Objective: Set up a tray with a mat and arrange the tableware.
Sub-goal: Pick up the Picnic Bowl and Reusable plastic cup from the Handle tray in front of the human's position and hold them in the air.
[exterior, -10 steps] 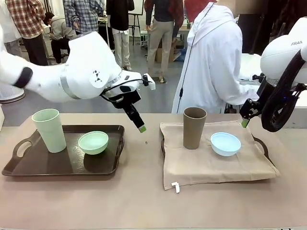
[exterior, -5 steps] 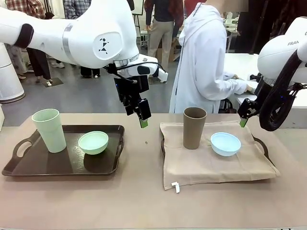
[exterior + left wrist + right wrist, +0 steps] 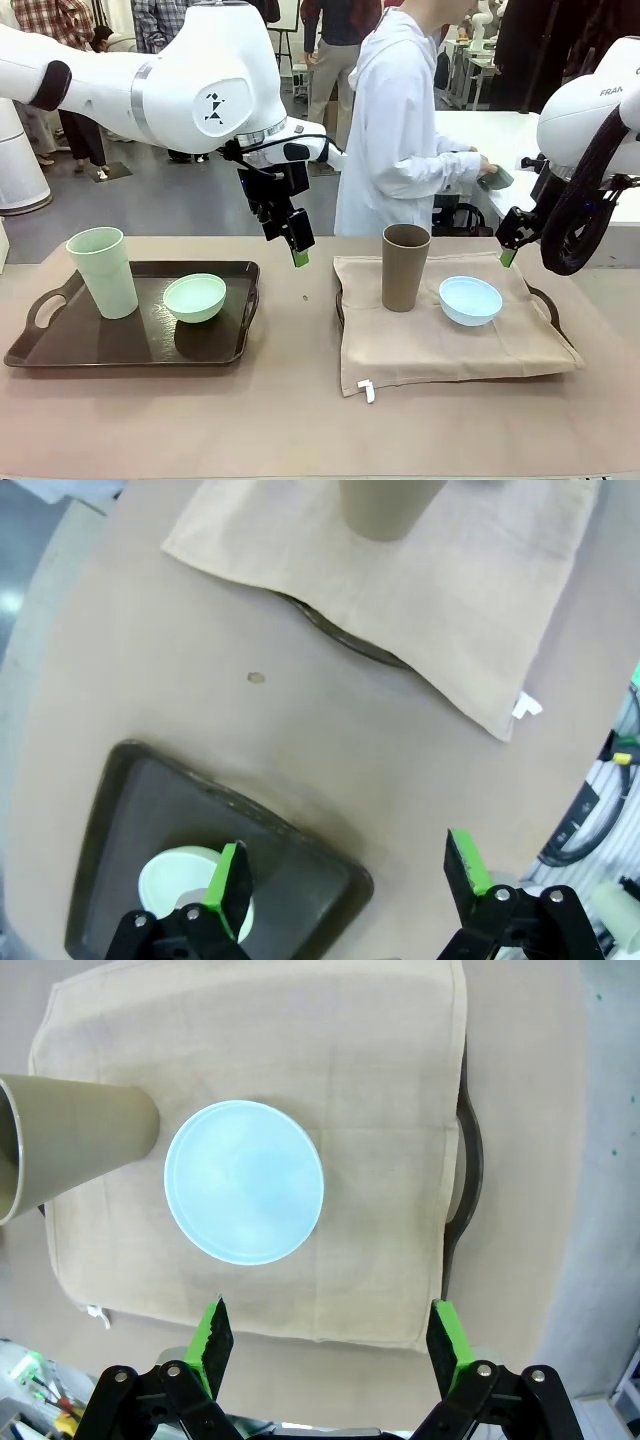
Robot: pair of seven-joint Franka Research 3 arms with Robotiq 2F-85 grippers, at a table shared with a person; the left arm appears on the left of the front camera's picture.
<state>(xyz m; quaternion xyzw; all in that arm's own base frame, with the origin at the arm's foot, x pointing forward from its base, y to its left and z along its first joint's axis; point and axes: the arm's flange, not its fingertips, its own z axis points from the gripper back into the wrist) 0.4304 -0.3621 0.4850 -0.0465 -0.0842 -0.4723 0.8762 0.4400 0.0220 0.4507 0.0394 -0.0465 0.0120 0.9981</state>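
My left arm (image 3: 150, 85) was round and white (one little black mark (image 3: 216, 110)); the left gripper (image 3: 347, 870) had green pads (image 3: 232, 875).

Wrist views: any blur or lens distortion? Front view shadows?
Left wrist view: sharp, table edge bows from the wide lens. Right wrist view: sharp, brown cup splays sideways. Front view: soft shadow below the pale green bowl, some glare on the dark tray.

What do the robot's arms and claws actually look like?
Rounded white shells. The left arm bears a black triangle marking and a silver ring; the right arm has grey lettering and a black cable loop. The left claw and right claw are black with green pads.
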